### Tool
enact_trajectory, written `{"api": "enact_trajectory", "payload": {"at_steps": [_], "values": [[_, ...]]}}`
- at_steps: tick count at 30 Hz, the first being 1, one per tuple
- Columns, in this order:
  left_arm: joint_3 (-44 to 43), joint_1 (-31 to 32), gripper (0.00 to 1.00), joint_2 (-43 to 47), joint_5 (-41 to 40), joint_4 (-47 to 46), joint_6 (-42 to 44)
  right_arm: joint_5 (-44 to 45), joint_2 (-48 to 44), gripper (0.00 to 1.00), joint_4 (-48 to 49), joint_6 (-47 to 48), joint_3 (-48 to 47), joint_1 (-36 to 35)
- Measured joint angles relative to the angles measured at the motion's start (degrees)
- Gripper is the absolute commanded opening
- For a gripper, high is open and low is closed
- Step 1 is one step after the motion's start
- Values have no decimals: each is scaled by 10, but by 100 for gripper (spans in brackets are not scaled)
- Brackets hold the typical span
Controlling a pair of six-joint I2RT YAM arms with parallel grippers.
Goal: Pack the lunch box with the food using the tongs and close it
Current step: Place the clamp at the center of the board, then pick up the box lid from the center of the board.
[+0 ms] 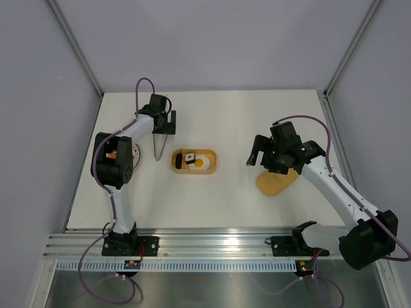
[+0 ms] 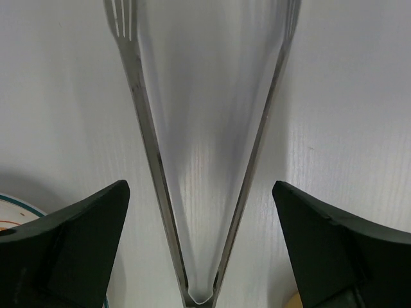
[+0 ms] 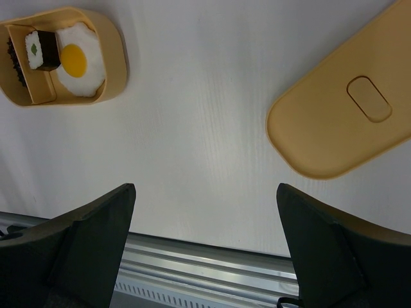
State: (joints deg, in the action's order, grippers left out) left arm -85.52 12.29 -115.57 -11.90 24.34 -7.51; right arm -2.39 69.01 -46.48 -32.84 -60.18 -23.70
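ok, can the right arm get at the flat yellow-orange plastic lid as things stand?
Probably yes. The flat yellow-orange plastic lid lies bare on the white table, just ahead of the open right claw, with nothing on it or in between.

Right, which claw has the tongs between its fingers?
The left claw: the silver tongs lie between its open fingers; the right claw has only bare table.

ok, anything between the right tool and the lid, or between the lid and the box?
Nothing visible. The right tool hangs open near the lid, with no object between them. Between the lid and the lunch box there is only bare table. The tongs lie on the box's other side, out of that path.
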Motion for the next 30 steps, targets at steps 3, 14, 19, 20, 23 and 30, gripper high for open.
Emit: {"api": "enact_trajectory", "payload": {"at_steps": [3, 14, 19, 20, 23, 30], "values": [[0, 0, 99, 2, -1, 2, -3, 3, -4, 99, -1, -2, 0, 0], [0, 11, 99, 204, -11, 70, -32, 49, -5, 99, 7, -5, 19, -1], [41, 18, 99, 313, 22, 102, -58, 64, 45, 88, 37, -15, 63, -2], [67, 20, 99, 335, 30, 105, -62, 66, 59, 86, 46, -17, 71, -2], [131, 22, 99, 372, 52, 127, -73, 70, 102, 81, 69, -17, 83, -2], [205, 23, 99, 366, 114, 159, -104, 83, 209, 51, 129, -15, 82, -4]]}}
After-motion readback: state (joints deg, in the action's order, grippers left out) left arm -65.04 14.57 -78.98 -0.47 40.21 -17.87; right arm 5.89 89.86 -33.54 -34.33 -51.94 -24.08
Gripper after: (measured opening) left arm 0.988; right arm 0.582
